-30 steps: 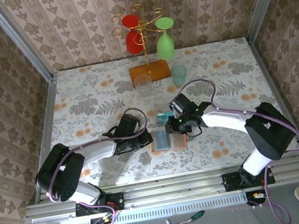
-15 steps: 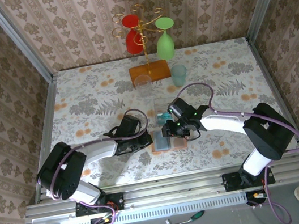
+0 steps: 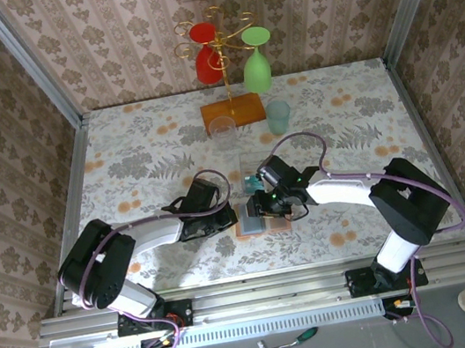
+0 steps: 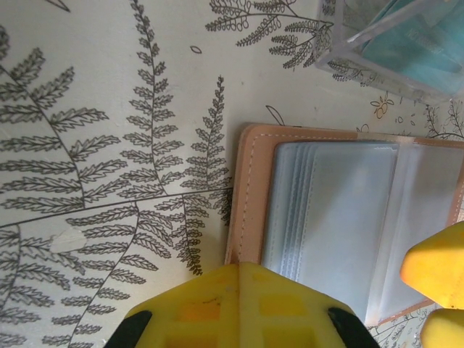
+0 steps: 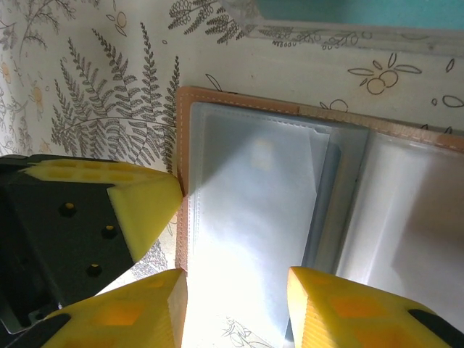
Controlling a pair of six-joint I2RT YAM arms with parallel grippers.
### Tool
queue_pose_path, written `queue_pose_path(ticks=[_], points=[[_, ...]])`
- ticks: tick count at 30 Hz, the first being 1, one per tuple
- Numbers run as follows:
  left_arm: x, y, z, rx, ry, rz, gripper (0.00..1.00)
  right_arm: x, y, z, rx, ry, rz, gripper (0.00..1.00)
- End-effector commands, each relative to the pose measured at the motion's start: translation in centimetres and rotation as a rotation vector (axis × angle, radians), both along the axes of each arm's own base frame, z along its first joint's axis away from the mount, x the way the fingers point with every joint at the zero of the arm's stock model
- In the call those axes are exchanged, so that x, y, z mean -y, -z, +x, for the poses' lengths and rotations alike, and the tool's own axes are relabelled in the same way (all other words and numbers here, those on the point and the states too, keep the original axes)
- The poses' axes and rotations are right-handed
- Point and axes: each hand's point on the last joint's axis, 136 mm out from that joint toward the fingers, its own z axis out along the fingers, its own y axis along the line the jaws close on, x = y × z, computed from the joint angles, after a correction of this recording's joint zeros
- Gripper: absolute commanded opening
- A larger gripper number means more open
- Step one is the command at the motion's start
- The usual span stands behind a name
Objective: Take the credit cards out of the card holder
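Right wrist view: my right end effector (image 5: 235,308) hangs with jaws partly apart, holding nothing, over the left pocket page of the card holder (image 5: 246,203). It lies open on the bench (image 5: 109,94), near the clear box (image 5: 326,32). My left end effector (image 4: 232,297), pinched closed, presses its left edge. If that press slips, I may lift the holder instead of a card.

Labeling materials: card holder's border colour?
Salmon-tan rim around the card holder; the left wrist view shows it best.

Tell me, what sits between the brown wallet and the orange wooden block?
In the top view, a clear plastic box with something teal inside sits just beyond the card holder, then a clear cup stands near the orange block.
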Motion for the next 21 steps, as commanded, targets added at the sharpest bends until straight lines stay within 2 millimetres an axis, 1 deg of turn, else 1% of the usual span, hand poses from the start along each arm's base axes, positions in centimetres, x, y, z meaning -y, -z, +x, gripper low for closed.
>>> queue_pose_path(ticks=[1, 9, 12, 17, 21], points=[[0.04, 0.34, -0.28, -0.018, 0.003, 0.012, 0.03, -1.02, -0.29, 0.04, -0.013, -0.009, 0.027, 0.41], [0.11, 0.57, -0.33, -0.021, 0.002, 0.008, 0.03, -1.43, -0.24, -0.07, -0.017, -0.019, 0.031, 0.40], [0.05, 0.57, -0.41, -0.023, 0.004, 0.009, 0.03, -1.71, -0.19, -0.05, -0.019, -0.025, 0.037, 0.34], [-0.05, 0.60, -0.41, -0.023, 0.003, 0.011, 0.03, -1.83, -0.06, 0.05, -0.020, -0.024, 0.030, 0.34], [-0.06, 0.61, -0.39, -0.024, 0.001, 0.011, 0.03, -1.57, 0.50, -0.03, -0.030, -0.021, 0.006, 0.37]])
